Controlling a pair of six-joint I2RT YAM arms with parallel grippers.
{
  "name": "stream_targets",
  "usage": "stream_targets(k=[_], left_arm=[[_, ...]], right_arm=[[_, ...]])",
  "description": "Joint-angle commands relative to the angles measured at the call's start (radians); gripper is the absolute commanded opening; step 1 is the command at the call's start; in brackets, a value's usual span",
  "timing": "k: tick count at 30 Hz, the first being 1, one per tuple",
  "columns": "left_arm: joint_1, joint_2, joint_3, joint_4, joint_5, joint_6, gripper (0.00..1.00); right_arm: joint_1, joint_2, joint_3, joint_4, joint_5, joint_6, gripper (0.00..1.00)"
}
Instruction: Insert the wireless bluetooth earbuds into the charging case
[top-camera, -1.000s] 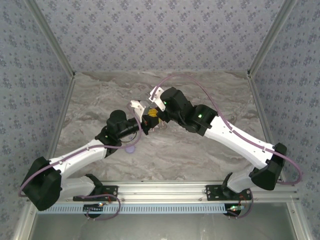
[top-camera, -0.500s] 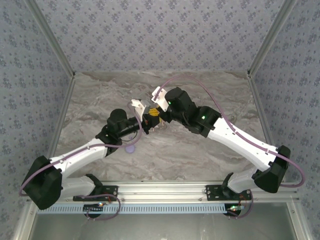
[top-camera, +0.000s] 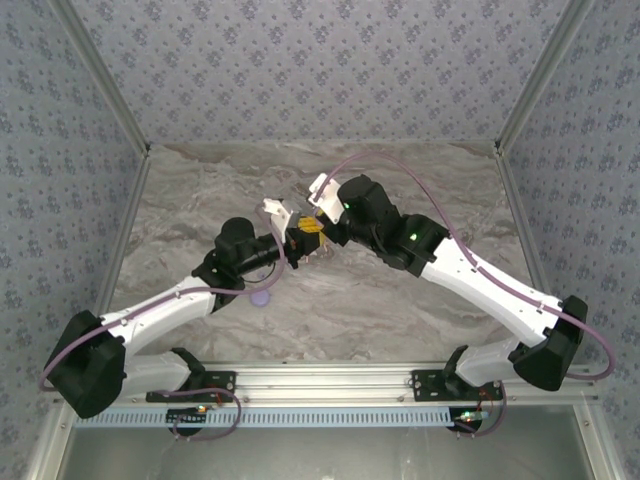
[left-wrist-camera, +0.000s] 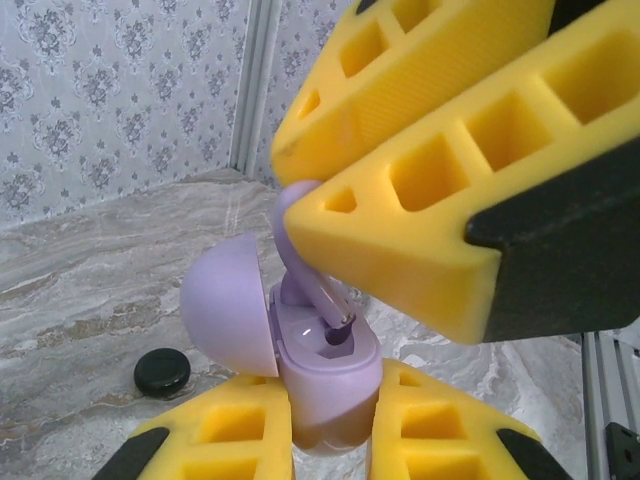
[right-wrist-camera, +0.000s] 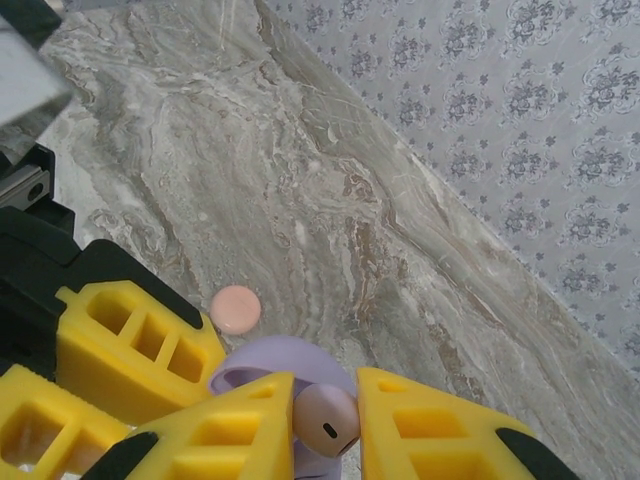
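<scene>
Earbud, lavender, is pinched between the closed jaws of my right gripper, stem tip down in the open charging case. My left gripper clamps that case's base, lid swung aside.

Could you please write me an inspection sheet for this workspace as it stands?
Surface: grey marbled table, no spills seen.
Job's things: lavender charging case open; lavender earbud with its stem tip at the opening.
Clutter: black disc, pink disc, lavender disc on the table.
Hands: left hand shut on the charging case; right hand shut on the earbud.
Cables: lavender cables loop along both arms.
Surroundings: patterned walls, metal frame.
</scene>
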Motion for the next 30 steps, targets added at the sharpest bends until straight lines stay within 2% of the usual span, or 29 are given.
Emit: stream_targets(k=[1, 12, 30], left_arm=[[0.001, 0.003, 0.039, 0.056, 0.026, -0.014, 0.0], [0.001, 0.007, 0.041, 0.061, 0.024, -0.016, 0.0], [0.003, 0.018, 0.04, 0.087, 0.023, -0.023, 0.0]], right_arm=[[-0.005, -0.023, -0.015, 0.011, -0.026, -0.015, 0.23], [-0.01, -0.027, -0.03, 0.017, -0.033, -0.008, 0.23], [-0.041, -0.052, -0.052, -0.008, -0.123, 0.012, 0.23]])
